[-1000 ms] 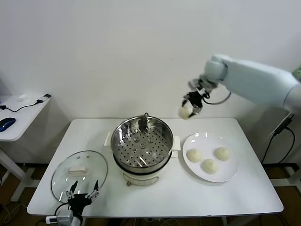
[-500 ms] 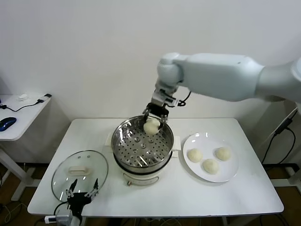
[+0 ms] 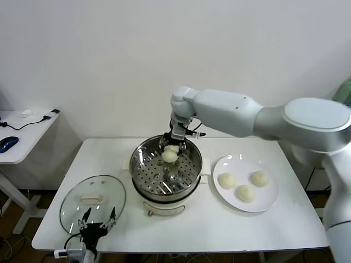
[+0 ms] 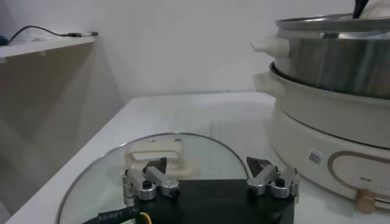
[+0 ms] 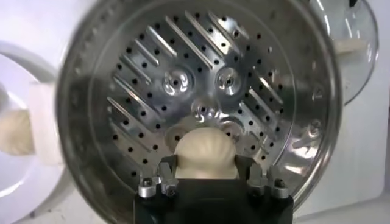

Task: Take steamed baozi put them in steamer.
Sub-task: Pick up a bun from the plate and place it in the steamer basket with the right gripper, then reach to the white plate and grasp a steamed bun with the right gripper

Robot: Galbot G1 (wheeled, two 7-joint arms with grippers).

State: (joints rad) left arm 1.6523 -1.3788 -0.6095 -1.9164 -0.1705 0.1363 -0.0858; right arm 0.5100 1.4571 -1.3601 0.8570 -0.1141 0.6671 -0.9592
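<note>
My right gripper (image 3: 170, 152) hangs inside the rim of the steamer (image 3: 143, 164), shut on a pale steamed baozi (image 3: 169, 156) just above the perforated bottom. In the right wrist view the baozi (image 5: 205, 153) sits squeezed between the two fingers (image 5: 167, 167) over the steamer's holed floor (image 5: 152, 91). Three more baozi lie on the white plate (image 3: 267, 203) to the right: one (image 3: 226, 180) on the near-steamer side, one (image 3: 245, 193) in front, one (image 3: 259, 178) behind. My left gripper (image 3: 96, 225) stands open and empty at the table's front left, above the glass lid (image 3: 71, 197).
The steamer sits on a cream electric pot base (image 4: 329, 134) at mid-table. The glass lid with its cream handle (image 4: 153, 148) lies flat in front of the left gripper (image 4: 209, 175). A side desk (image 3: 24, 134) with a mouse and cable stands at far left.
The right arm has swung left from above the plate's far side with the baozi and lowered it into the steamer. The left arm has not moved.
</note>
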